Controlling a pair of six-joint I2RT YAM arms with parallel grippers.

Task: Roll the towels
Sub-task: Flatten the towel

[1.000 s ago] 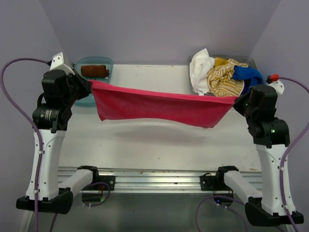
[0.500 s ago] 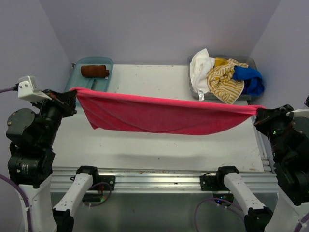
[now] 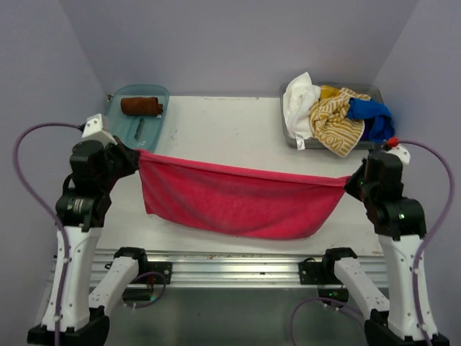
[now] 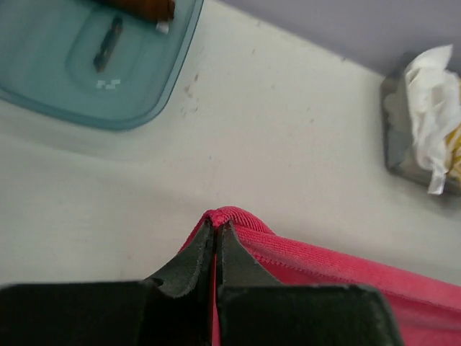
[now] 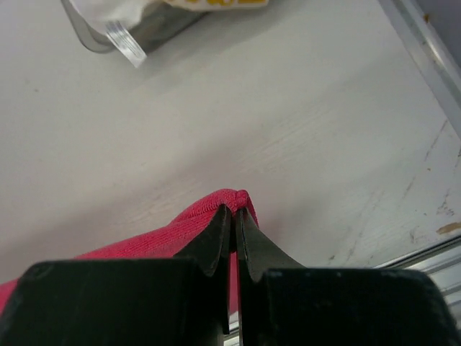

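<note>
1. The hot pink towel [image 3: 238,202] hangs stretched between both grippers above the near part of the table [image 3: 216,122], its lower edge sagging.
2. The left gripper [image 4: 216,229] pinches its top left corner, jaws pressed onto the cloth.
3. The right gripper [image 5: 235,215] pinches the top right corner likewise.
4. At the far left, a rolled rust-brown towel [image 3: 141,105] lies in the teal tray [image 3: 155,126]. At the far right, a bin [image 3: 369,88] holds the white, striped and blue towels [image 3: 335,115].

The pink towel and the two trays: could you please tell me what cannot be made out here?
- pink towel: both wrist views, mostly hidden behind the fingers; top view, unclear whether its sag touches the table.
- brown towel: left wrist view, cut off by the top edge.
- dark item in the teal tray: too small to identify.
</note>
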